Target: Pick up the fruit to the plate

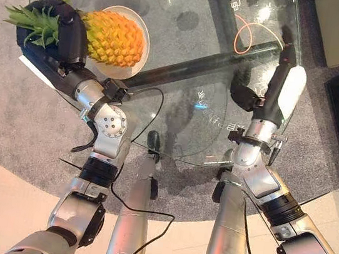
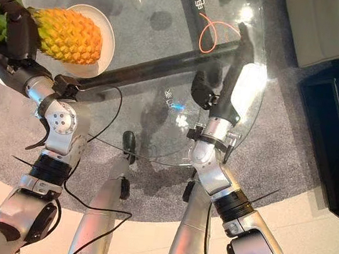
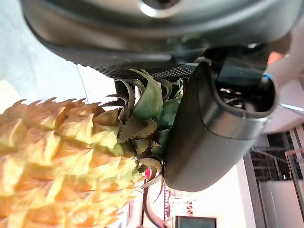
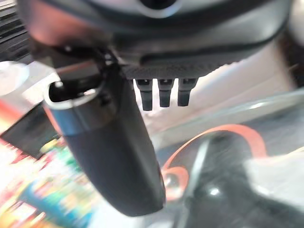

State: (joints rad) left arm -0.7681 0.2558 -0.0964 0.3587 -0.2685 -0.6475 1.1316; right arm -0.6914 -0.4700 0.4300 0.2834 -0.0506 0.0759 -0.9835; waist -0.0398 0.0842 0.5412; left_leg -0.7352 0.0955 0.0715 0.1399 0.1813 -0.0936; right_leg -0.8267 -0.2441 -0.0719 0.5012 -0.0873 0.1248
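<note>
The left hand (image 1: 62, 30) is curled round the pineapple (image 1: 109, 36) at its leafy crown (image 1: 35, 23) (in the left wrist view the thumb (image 3: 213, 128) presses against the green leaves). The yellow body juts out past the fingers and hangs over the plate (image 1: 142, 25), which sits on the glass table (image 1: 191, 16) just beyond the hand. The fruit does not rest on the plate but hangs well above it. The right hand (image 1: 282, 86) is well apart, over the table's right edge, fingers straight and holding nothing; an orange cord (image 1: 246, 33) loops on the glass just ahead of its fingertips.
</note>
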